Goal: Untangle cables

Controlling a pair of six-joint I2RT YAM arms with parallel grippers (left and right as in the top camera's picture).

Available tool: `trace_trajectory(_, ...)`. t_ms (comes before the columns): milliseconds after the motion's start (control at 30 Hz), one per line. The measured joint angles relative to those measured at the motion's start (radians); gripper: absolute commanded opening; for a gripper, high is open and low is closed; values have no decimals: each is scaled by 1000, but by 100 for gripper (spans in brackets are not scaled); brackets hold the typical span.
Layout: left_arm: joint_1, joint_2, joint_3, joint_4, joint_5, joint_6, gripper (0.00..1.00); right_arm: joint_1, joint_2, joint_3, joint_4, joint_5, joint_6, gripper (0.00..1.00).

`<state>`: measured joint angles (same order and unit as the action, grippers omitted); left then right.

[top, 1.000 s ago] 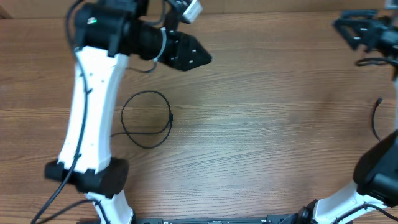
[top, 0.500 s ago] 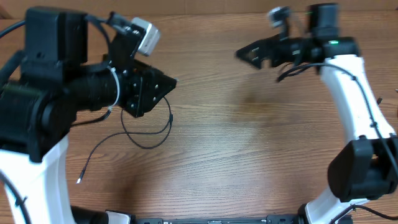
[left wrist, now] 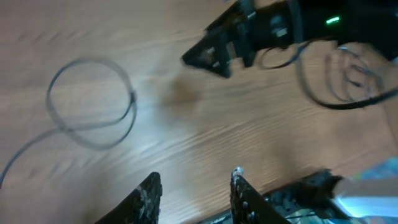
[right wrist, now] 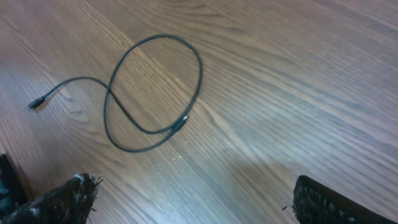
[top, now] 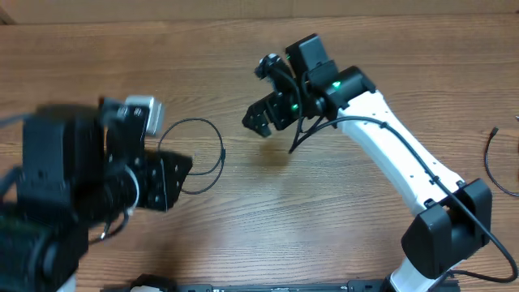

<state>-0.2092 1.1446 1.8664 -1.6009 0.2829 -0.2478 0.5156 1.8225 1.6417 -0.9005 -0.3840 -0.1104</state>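
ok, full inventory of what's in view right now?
looped cable: 1, black, flat on the table left of centre, a tail running off to the left
second cable: 1, black, at the table's right edge, partly out of frame
table: 1, brown wood grain, under everything
left gripper: 1, black, open and empty, low left beside the loop
right gripper: 1, black, wide open and empty, mid-table right of the loop

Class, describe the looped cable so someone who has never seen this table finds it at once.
On the brown wooden table, look left of centre, beside the left arm's black gripper. There lies a thin black cable curled into one round loop with a loose tail; the other thin black cord, at the right edge, lies in several loops.
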Motion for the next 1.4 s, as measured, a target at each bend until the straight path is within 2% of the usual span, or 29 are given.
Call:
trace_trajectory(33,0,-42,-60,26,-23,-27,41,12,0,0,0,4,5,100)
trace_trajectory(100,0,-117,-169,68,-58,-79,56,32,0,0,-2,10,6,100)
trace_trajectory(167,0,-194,-283,109,-91,-148,63,56,0,0,-2,17,-10,100)
trace_trajectory(233,0,-263,-391,142,-129,-226,80,84,0,0,-3,18,-51,100)
trace_trajectory(367,0,-317,-531,182,-182,-341,100,135,0,0,-6,17,-155,100)
trace_trajectory(533,0,-296,-587,197,-206,-402,100,185,0,0,-9,-2,-272,100)
trace_trajectory(800,0,-290,-589,204,-213,-424,98,224,20,0,13,-11,-377,100)
trace_trajectory(1133,0,-290,-589,211,-212,-432,97,263,208,0,113,-29,-413,100)
trace_trajectory(1400,0,-290,-589,212,-194,-451,98,307,280,0,181,-85,-415,100)
